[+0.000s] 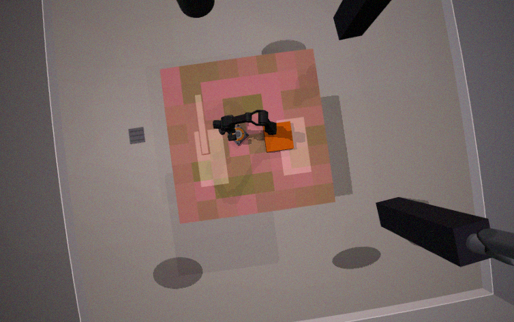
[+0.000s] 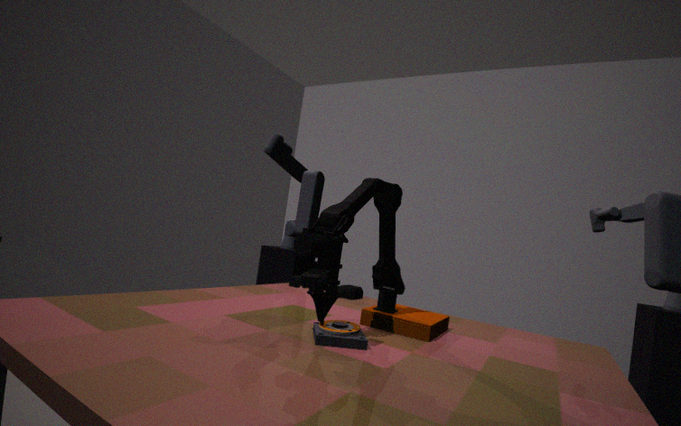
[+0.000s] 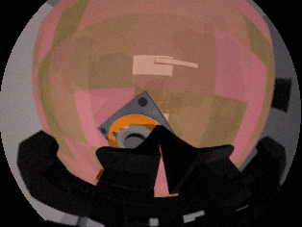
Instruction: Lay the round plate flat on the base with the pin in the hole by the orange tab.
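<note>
- At the plate's left rim in the exterior view, the gripper [image 2: 321, 317] points straight down with its fingers pressed together into one tip, holding nothing; the tip reaches the rim, though actual contact cannot be confirmed.
- The wrist view shows what that angle hides: the two dark fingers meet with only a thin sliver of pink between them, covering the near part of the plate [image 3: 128, 136].
- The wrist view shows the grey post [image 3: 134, 137] in the plate's centre and a corner hole of the square base [image 3: 142, 106].
- From the top, the plate [image 1: 239, 134] is an orange arc half covered by the arm [image 1: 246, 119]; the tab, pin and hole cannot be made out.
- The exterior view alone shows height: the plate [image 2: 340, 327] lies atop the grey base [image 2: 340, 339], near the orange mount [image 2: 406, 321] on the patchwork table [image 2: 150, 351].
</note>
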